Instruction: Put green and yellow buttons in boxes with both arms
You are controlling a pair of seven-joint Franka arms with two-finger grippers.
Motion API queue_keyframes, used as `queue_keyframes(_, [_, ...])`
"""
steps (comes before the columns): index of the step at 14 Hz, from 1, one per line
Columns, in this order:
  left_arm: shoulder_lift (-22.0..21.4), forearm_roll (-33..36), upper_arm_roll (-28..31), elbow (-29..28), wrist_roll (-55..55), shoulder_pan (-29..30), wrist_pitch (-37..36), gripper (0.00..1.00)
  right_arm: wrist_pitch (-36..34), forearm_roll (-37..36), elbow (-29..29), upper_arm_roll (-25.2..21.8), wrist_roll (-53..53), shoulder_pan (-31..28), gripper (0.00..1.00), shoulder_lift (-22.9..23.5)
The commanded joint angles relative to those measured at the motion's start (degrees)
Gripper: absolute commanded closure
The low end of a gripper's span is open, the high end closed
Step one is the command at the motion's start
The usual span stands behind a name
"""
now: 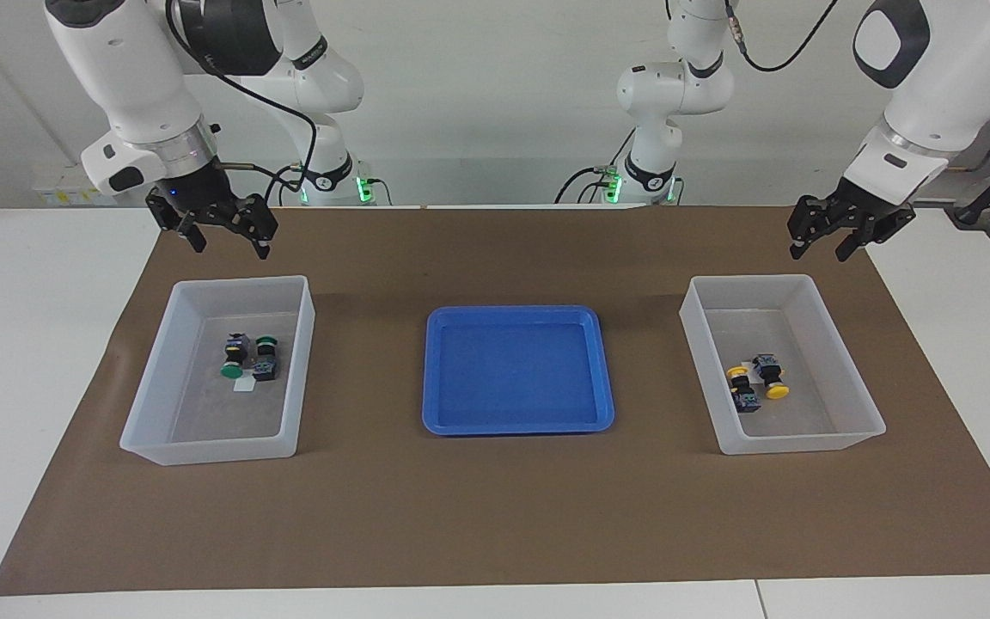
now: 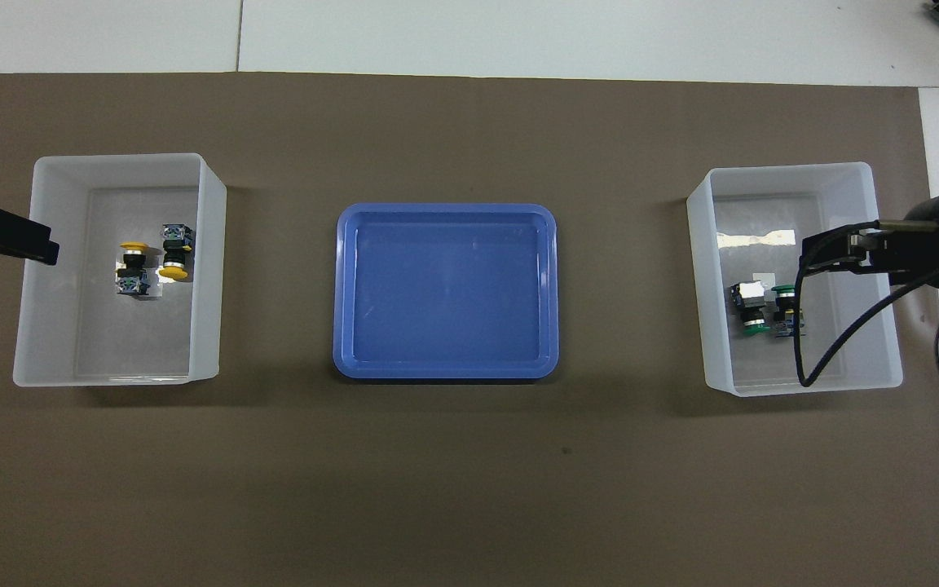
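— Yellow buttons (image 1: pixel 757 383) lie in the clear box (image 1: pixel 864 427) below the left gripper (image 1: pixel 821 243), which hangs empty with fingers spread; the green buttons (image 1: pixel 247 358) lie in the other box (image 1: pixel 289 434) under the right gripper (image 1: pixel 220 242), also wide and empty.

— So what's left?

— Probably only withdrawing (the blue tray (image 1: pixel 435 413) looks bare). Lift both straight up, clear of the box rims.

Four push-buttons, sorted by colour into two clear boxes.
Two green buttons (image 1: pixel 247 356) lie on their sides, side by side, in the box (image 1: pixel 155 447) toward the right arm's end; two yellow buttons (image 1: pixel 757 383) lie likewise in the box (image 1: pixel 804 443) toward the left arm's end.
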Motion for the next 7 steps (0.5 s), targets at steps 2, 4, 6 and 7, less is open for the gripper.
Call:
queue_keyframes(2, [-1.37, 2.54, -0.09, -1.64, -0.12, -1.46, 0.75, 0.00, -0.41, 0.87, -0.76, 0.36, -1.67, -0.79, 0.00, -0.87])
queue_keyframes(4, [-1.37, 3.44, -0.09, -1.73, -0.38, -2.26, 1.54, 0.00, -0.41, 0.87, -0.76, 0.36, -1.76, -0.79, 0.00, -0.87])
queue_keyframes(6, [-1.37, 3.44, -0.09, -1.64, -0.38, -2.26, 1.63, 0.00, -0.41, 0.87, -0.76, 0.36, -1.67, -0.79, 0.00, -0.87])
queue_keyframes(7, [-1.37, 3.35, -0.09, -1.64, -0.47, -2.17, 1.63, 0.00, -0.41, 0.87, -0.76, 0.36, -1.76, -0.79, 0.00, -0.87])
